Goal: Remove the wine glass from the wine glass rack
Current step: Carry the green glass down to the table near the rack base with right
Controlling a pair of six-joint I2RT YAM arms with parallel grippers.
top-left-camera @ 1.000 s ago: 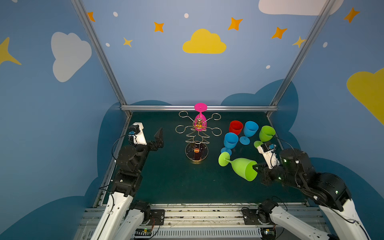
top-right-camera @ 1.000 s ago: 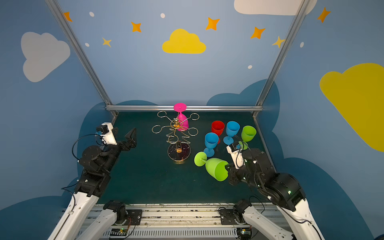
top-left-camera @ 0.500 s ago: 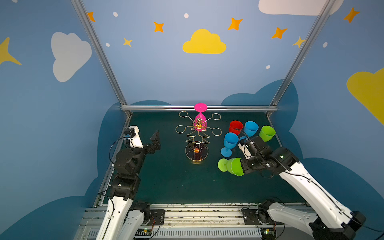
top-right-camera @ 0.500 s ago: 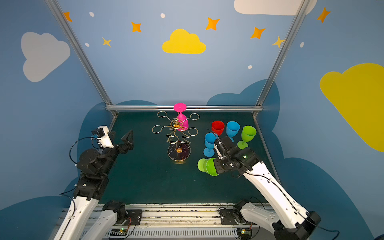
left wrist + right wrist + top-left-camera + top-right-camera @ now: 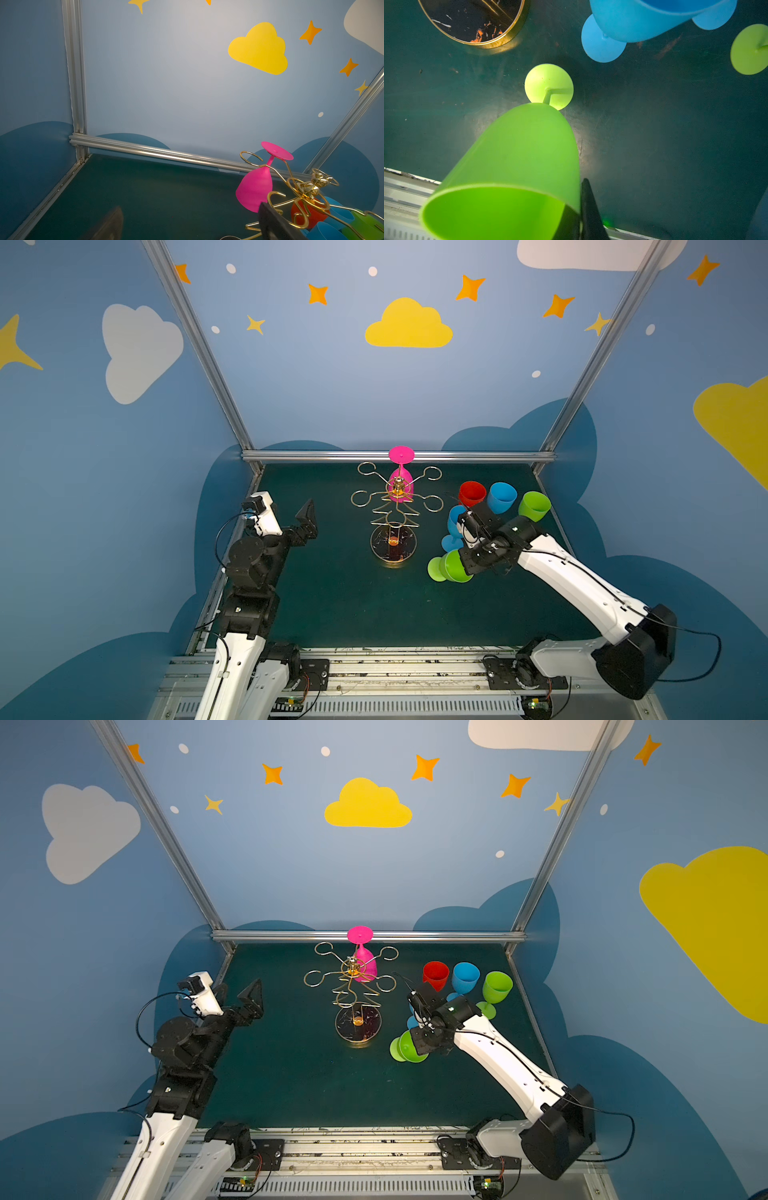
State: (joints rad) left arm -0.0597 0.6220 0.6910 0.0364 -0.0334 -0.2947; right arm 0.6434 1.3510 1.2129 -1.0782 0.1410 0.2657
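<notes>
Though near the rack, blue glass

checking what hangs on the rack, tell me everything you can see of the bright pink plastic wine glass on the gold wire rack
The bright pink plastic wine glass looks opaque and matte, with a flat round foot, a thin stem and a tapered bowl. It hangs upside down, foot up and mouth down, its stem caught in a rear arm of the gold wire rack, toward the back of the dark green table. Only the rack's wire touches it.
</notes>
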